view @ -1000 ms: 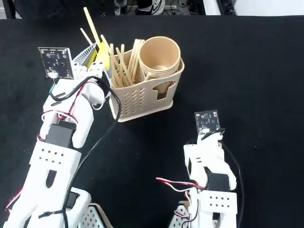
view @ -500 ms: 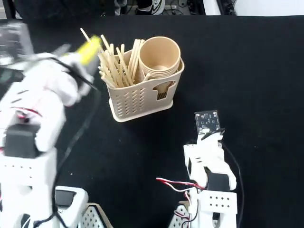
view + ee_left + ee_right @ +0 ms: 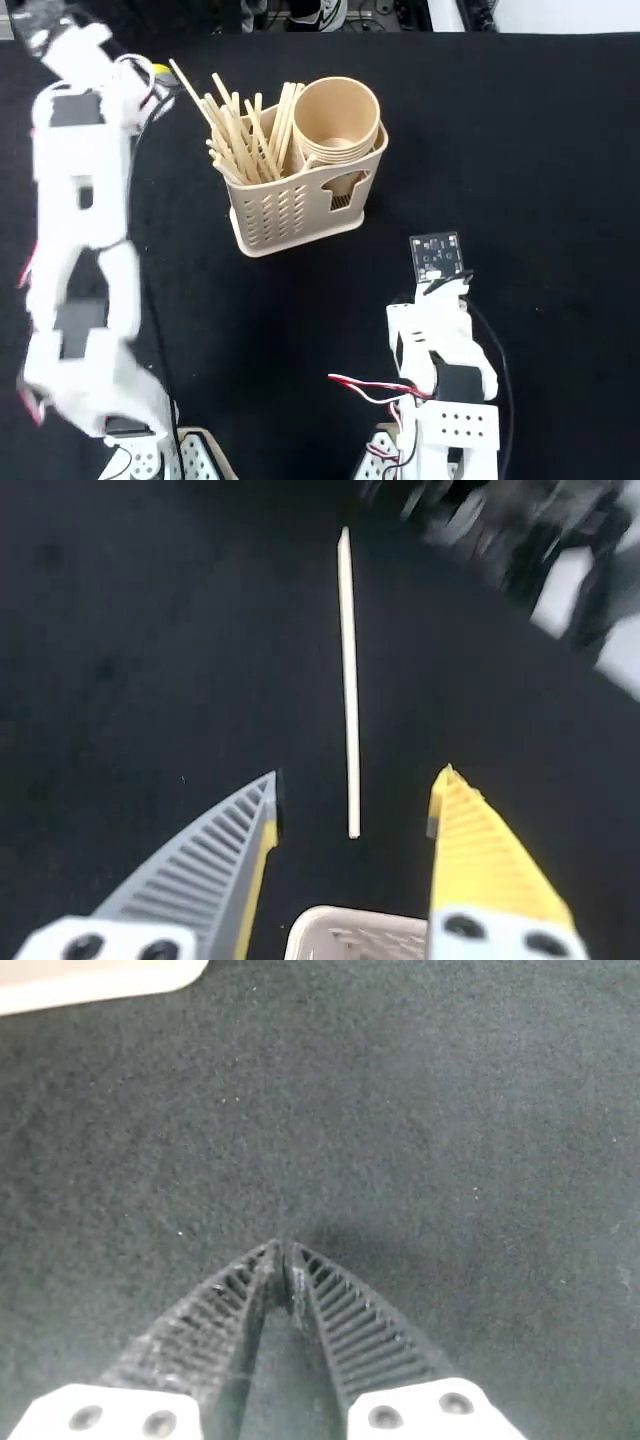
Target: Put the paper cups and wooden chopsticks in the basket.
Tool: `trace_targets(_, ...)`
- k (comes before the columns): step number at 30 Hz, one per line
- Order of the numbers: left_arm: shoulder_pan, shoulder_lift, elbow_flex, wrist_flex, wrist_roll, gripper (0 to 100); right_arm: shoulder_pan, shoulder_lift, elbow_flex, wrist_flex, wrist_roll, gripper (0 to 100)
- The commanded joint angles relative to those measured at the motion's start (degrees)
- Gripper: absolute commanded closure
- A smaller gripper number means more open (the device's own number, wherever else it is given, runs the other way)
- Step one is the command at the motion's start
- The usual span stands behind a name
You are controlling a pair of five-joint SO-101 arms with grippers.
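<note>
Chopstick runs lengthwise straight ahead of the left hand, centred in its released, empty gap; right hand rests clenched, farther off

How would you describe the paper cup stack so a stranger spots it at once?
On the black table stands a cream slotted basket. The paper cups sit in one compartment, a nested tan stack, mouth up. Beside them are wooden chopsticks, thin fanned sticks; the cups alone are round and wide.
</note>
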Motion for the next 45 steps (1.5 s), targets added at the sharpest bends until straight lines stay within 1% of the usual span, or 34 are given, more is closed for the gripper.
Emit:
trace_targets(1,2.77,18.99,-25.1,5.45,0.44,75,-0.53,-0.57,-0.13,0.18,0.26,98.6)
trace_targets(5,3.65,34.2,-44.7,11.87,0.62,75,-0.53,-0.57,-0.13,0.18,0.26,98.6)
trace_targets(8,3.74,45.01,-56.66,14.51,0.7,75,-0.53,-0.57,-0.13,0.18,0.26,98.6)
trace_targets(10,3.74,51.52,-63.25,15.12,1.14,75,-0.53,-0.57,-0.13,0.18,0.26,98.6)
trace_targets(14,4.0,62.07,-72.92,15.12,4.57,75,-0.53,-0.57,-0.13,0.18,0.26,98.6)
trace_targets(17,6.29,64.79,-71.96,13.19,5.89,75,-0.53,-0.57,-0.13,0.18,0.26,98.6)
trace_targets(21,9.54,65.93,-70.73,13.27,6.07,75,-0.53,-0.57,-0.13,0.18,0.26,98.6)
trace_targets(23,8.66,66.29,-70.73,13.27,6.68,75,-0.53,-0.57,-0.13,0.18,0.26,98.6)
trace_targets(26,7.43,67.34,-70.64,13.8,9.49,75,-0.62,-0.57,-0.13,0.18,0.26,98.6)
trace_targets(32,7.52,70.07,-70.73,14.15,9.32,76,-0.53,-0.57,-0.13,0.18,0.26,98.6)
trace_targets(33,7.16,70.24,-70.73,14.51,9.41,78,-0.53,-0.57,-0.13,0.18,0.26,98.6)
trace_targets(34,6.37,70.24,-71.16,15.82,9.67,82,-0.53,-0.57,-0.13,0.18,0.26,98.6)
trace_targets(37,4.35,69.89,-72.57,16.53,9.41,98,-0.53,-0.57,-0.13,0.18,0.26,98.6)
trace_targets(39,4.53,69.89,-72.75,17.23,9.41,95,-0.62,-0.57,-0.13,0.18,0.26,98.6)
trace_targets(42,5.32,69.36,-72.66,19.69,9.23,97,-0.62,-0.57,-0.13,0.18,0.26,98.6)
trace_targets(45,6.02,67.52,-72.75,23.47,4.84,97,-0.62,-0.57,-0.13,0.18,0.26,98.6)
